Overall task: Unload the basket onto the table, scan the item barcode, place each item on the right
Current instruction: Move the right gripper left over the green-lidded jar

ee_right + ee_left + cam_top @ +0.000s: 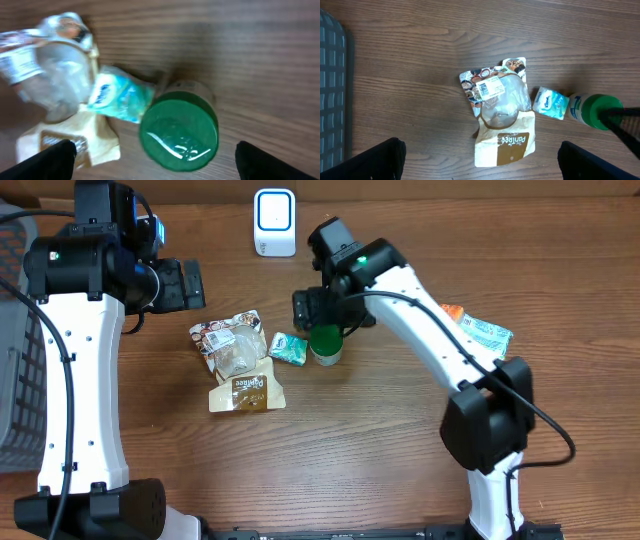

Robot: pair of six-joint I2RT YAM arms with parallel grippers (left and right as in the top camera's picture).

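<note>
A white barcode scanner (274, 222) stands at the back of the table. A bottle with a green lid (325, 343) (179, 127) stands upright on the wood. My right gripper (326, 315) (160, 167) hangs open just above it, its fingers well apart on either side of the lid and touching nothing. To the bottle's left lie a teal tissue packet (288, 348) (551, 102) and a brown-and-cream snack bag (246, 392) (506, 142) with a clear window. My left gripper (186, 285) (482, 165) is open and empty, high over the bag.
A grey basket (18, 380) (332, 90) sits at the table's left edge. Two more packets, an orange one and a teal one (484, 332), lie to the right behind the right arm.
</note>
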